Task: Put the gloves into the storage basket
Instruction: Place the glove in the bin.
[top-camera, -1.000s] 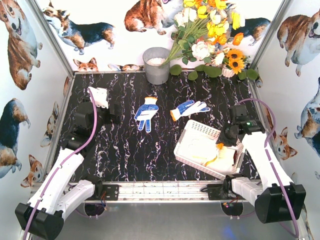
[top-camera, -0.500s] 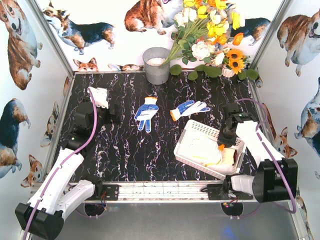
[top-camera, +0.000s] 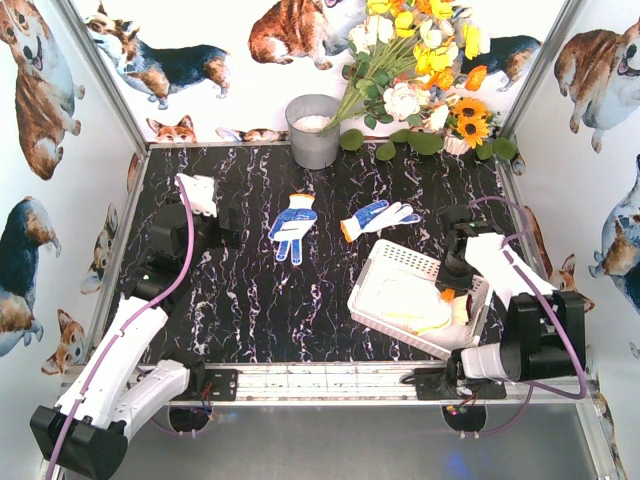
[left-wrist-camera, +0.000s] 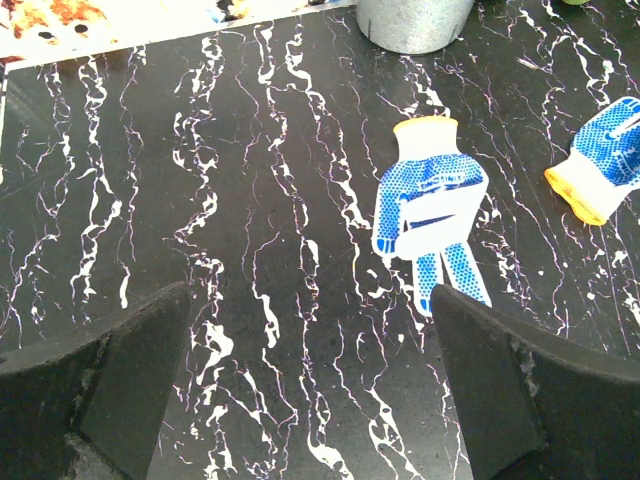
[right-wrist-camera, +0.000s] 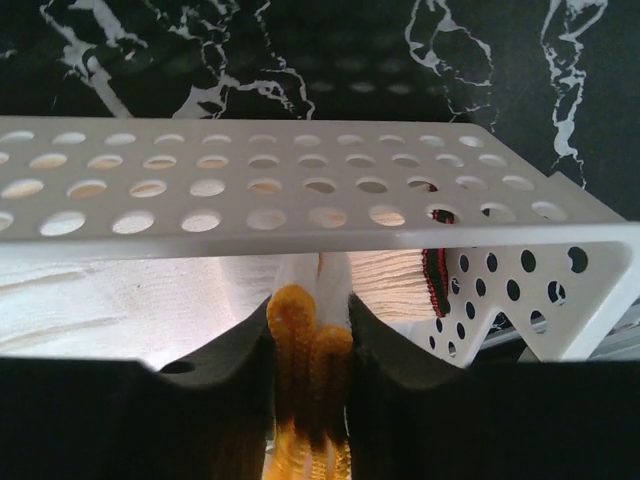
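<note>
The white perforated storage basket (top-camera: 385, 262) sits at the right front and holds several white gloves (top-camera: 405, 300). My right gripper (top-camera: 452, 290) is over the basket's right side, shut on the orange cuff of a white glove (right-wrist-camera: 310, 350); the basket's rim (right-wrist-camera: 300, 232) crosses that view just beyond it. Two blue-dotted gloves lie on the black marble table: one with a yellow cuff (top-camera: 293, 225) and one with an orange cuff (top-camera: 378, 217). Both show in the left wrist view (left-wrist-camera: 432, 210) (left-wrist-camera: 605, 165). My left gripper (top-camera: 205, 195) is open and empty at the left rear.
A grey metal bucket (top-camera: 314, 130) stands at the back centre beside a bunch of artificial flowers (top-camera: 420, 70). Walls with dog prints close in both sides and the back. An aluminium rail (top-camera: 320, 378) runs along the near edge.
My right gripper has moved slightly left and down over the basket with the glove's cuff in it; the glove now lies lower in the basket. The left arm has not moved.
</note>
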